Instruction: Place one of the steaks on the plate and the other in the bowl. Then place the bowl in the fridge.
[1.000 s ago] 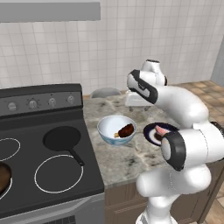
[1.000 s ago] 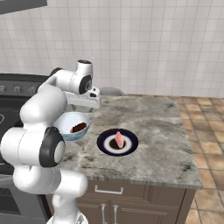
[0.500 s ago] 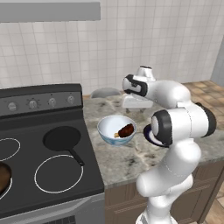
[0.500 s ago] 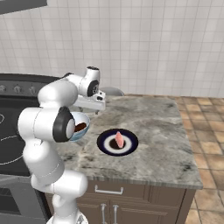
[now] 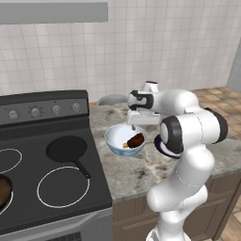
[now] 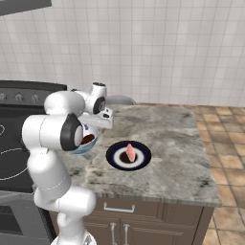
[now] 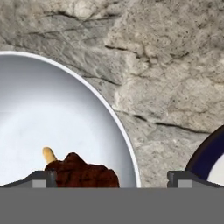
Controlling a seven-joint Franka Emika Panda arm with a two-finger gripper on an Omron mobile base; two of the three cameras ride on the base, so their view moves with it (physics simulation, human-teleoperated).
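Claw: my claw (image 7: 111, 181) hangs wide open and empty, straddling the bowl's right rim, ready to pinch it for the fridge.
Bowl: the bowl (image 5: 125, 140) sits on the tabletop (image 6: 172, 143); dark steak (image 5: 135, 140) inside.
Plate: the plate (image 6: 128, 155) beside it carries the pink steak (image 6: 130, 152); sorting looks finished.

Stone counter (image 6: 177, 143) carries the bowl (image 5: 118, 135); the plate (image 6: 115, 156) lies beside it.
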